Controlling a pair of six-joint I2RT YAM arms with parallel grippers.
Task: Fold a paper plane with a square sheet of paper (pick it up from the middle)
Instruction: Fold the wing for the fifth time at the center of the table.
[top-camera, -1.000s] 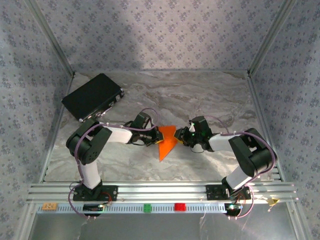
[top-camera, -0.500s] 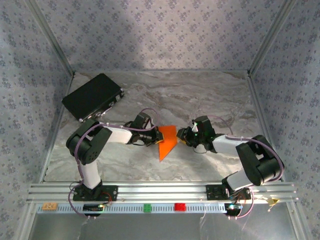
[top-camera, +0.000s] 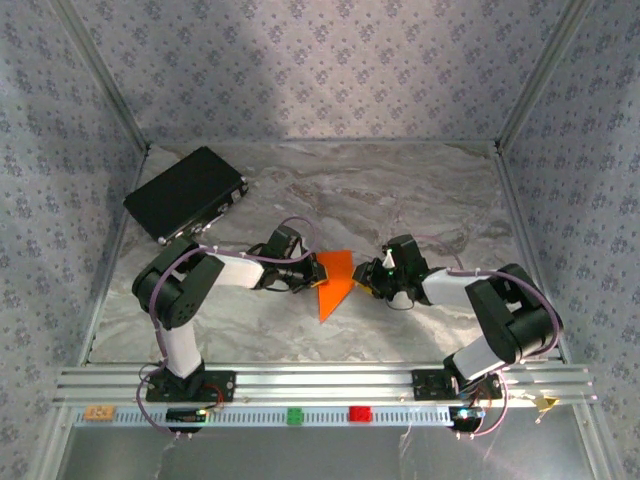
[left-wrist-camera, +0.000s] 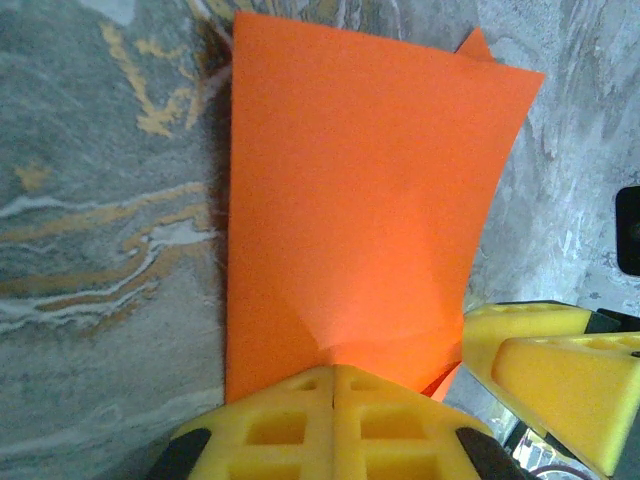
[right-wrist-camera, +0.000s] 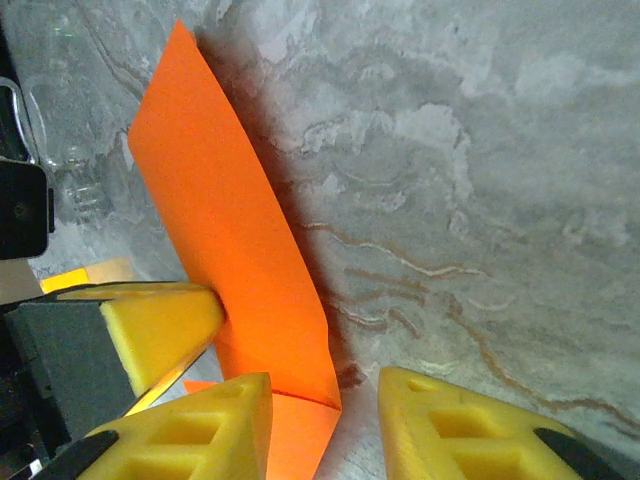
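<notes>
Orange paper (top-camera: 333, 285) – folded, pinched by left gripper (left-wrist-camera: 333, 380) | right gripper (right-wrist-camera: 325, 388) – jaws apart | black case (top-camera: 185, 192) – closed

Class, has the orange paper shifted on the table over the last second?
No. The orange paper keeps its place relative to the black case.
</notes>
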